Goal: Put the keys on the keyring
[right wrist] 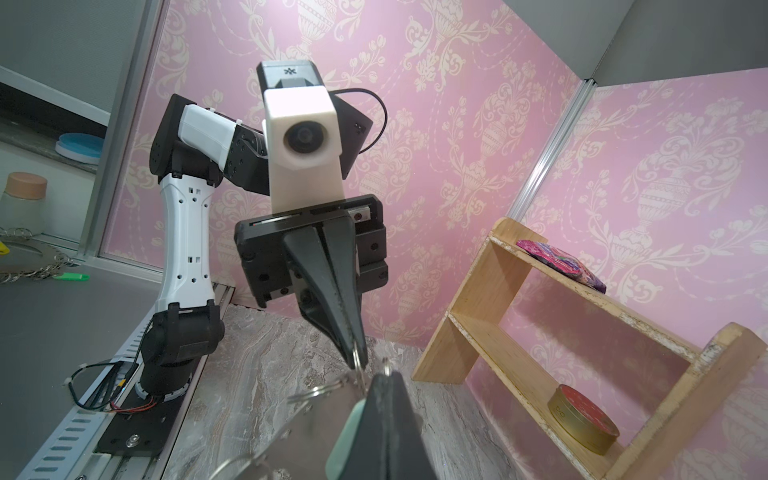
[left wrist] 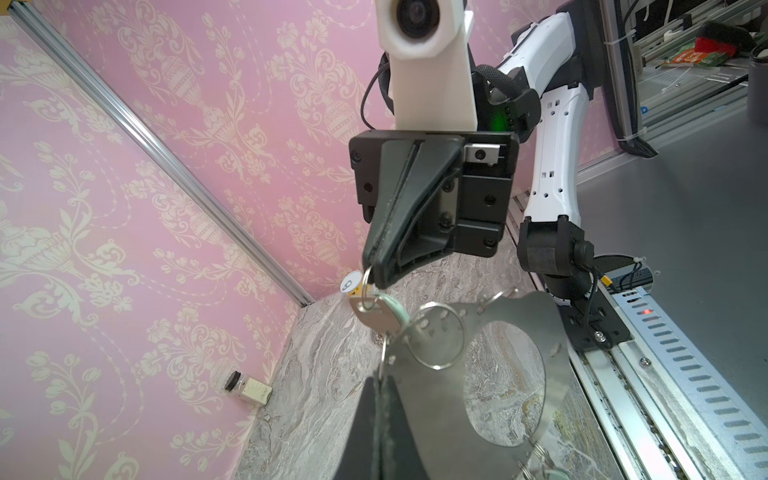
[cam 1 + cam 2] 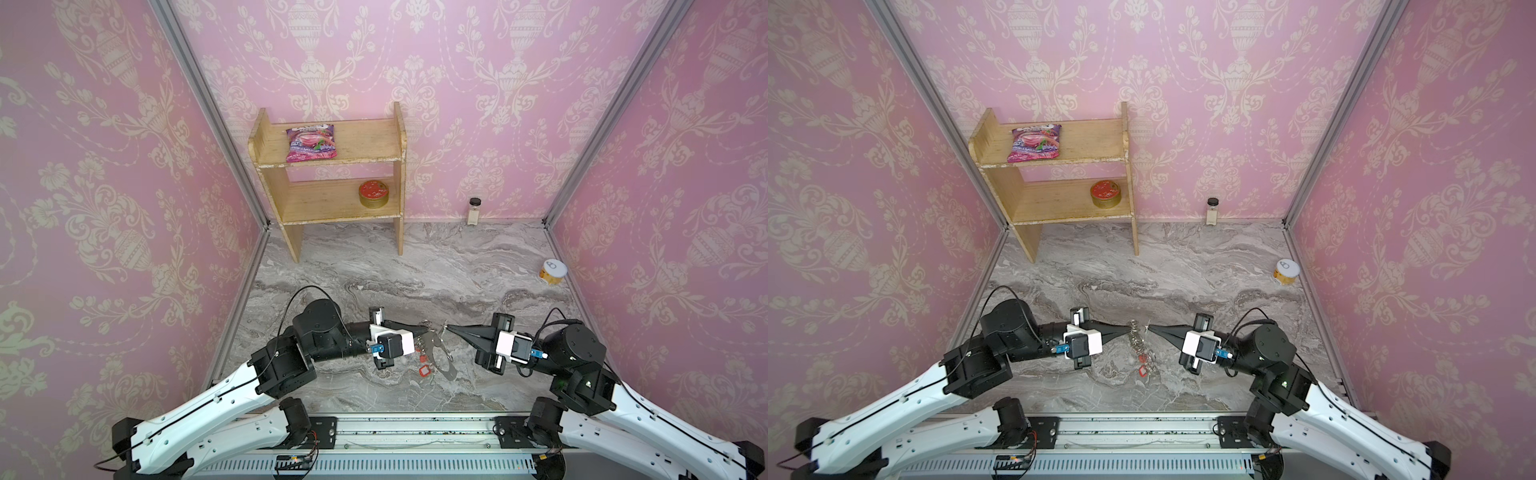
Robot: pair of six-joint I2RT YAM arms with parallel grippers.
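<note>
Both grippers meet tip to tip above the marble floor's middle. The keyring [image 2: 519,320], a flat grey metal hoop with small silver loops along its rim, hangs tilted between them in the left wrist view and shows in a top view as the keyring [image 3: 442,359] with red tags [image 3: 424,369]. My left gripper [image 2: 384,380] is shut on one rim loop. My right gripper [image 1: 384,374] is shut on the small ring of the keys [image 2: 376,318], whose mint-green tag [image 1: 349,440] lies against its finger. The keys touch the hoop's rim.
A wooden shelf [image 3: 332,178] stands at the back left with a candy bag [image 3: 311,143] and a red tin [image 3: 374,194]. A small jar [image 3: 473,211] stands by the back wall. A yellow can [image 3: 552,272] sits near the right wall. A metal rail [image 3: 415,432] runs along the front.
</note>
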